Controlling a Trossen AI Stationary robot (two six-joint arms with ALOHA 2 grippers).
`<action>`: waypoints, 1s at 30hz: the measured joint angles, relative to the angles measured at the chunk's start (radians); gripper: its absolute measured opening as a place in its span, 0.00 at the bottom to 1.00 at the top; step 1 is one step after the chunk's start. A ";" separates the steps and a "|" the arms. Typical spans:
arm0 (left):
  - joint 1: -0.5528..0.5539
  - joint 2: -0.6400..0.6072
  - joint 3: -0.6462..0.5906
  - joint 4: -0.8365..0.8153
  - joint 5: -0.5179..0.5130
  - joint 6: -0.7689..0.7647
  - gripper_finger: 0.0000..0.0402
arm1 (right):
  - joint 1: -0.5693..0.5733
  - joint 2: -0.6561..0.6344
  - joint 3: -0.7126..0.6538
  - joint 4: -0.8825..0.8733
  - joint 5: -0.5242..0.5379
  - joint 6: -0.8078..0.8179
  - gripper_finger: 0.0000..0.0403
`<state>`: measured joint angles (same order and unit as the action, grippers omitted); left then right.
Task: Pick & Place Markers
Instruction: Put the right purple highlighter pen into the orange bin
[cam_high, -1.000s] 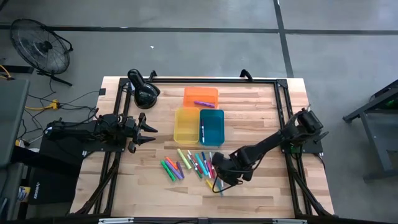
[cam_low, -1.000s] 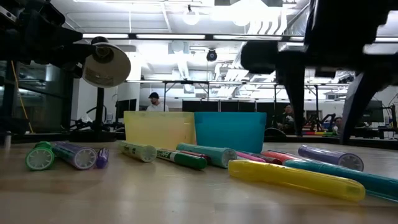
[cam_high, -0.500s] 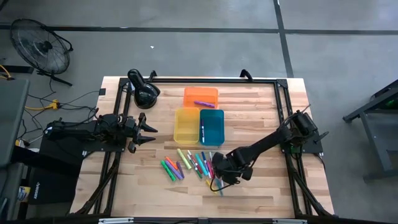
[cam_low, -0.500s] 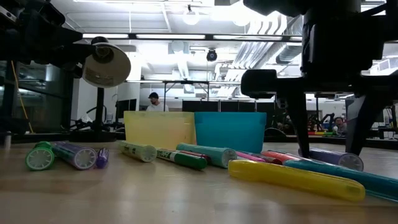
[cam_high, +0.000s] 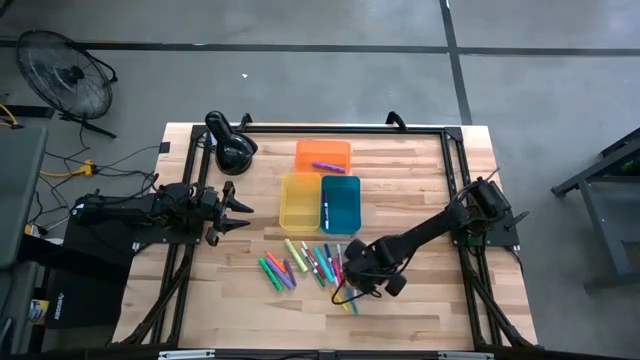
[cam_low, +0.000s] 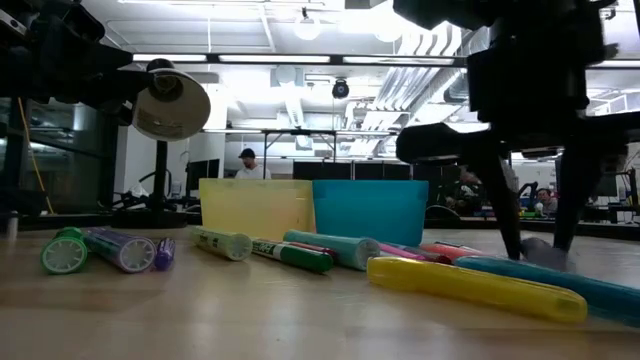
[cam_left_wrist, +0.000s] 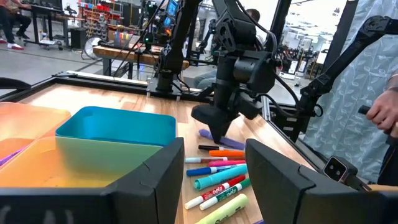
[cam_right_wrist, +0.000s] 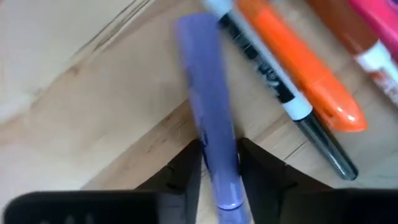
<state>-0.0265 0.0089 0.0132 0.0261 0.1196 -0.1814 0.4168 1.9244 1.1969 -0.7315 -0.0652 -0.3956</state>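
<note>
**Right gripper down over a purple marker**

The right gripper (cam_high: 350, 283) is low at the right edge of the marker pile (cam_high: 305, 265), its fingertips at the tabletop. In the right wrist view a purple marker (cam_right_wrist: 211, 146) lies lengthwise between the two dark fingers (cam_right_wrist: 186, 165), one on each side of the barrel and pressed close against it, so the jaws are clamped on it. The marker lies flat on the wood, not lifted. Just beside it lie an orange marker (cam_right_wrist: 298, 68) and a thin black-tipped pen (cam_right_wrist: 311, 134), both outside the jaws; a pink one shows at the corner.

In the low view the same fingers come down to the table with the purple marker (cam_low: 540, 252) at their tips, behind a long yellow marker (cam_low: 470, 288) and a teal one (cam_low: 560, 285). Green and purple markers lie further off at the other end of the pile.

The blue tray (cam_high: 341, 203) holds one marker, the orange tray (cam_high: 322, 156) holds a purple one, and the yellow tray (cam_high: 299, 202) stands next to the blue.

The left gripper (cam_high: 240, 209) waits at the table's left side, well apart from the markers, jaws spread with nothing in them.
</note>
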 joint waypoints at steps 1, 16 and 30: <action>0.000 0.000 0.000 0.000 0.000 0.000 0.42 | 0.000 0.000 0.000 0.001 -0.003 0.038 0.19; 0.000 0.000 0.000 0.000 0.000 0.000 0.42 | -0.001 0.000 0.002 0.007 -0.051 0.307 0.13; 0.000 0.000 0.000 0.000 0.000 0.000 0.42 | -0.002 -0.136 -0.003 -0.143 -0.036 0.428 0.13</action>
<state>-0.0265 0.0087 0.0132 0.0261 0.1196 -0.1816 0.4152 1.7881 1.1939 -0.8747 -0.1015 0.0326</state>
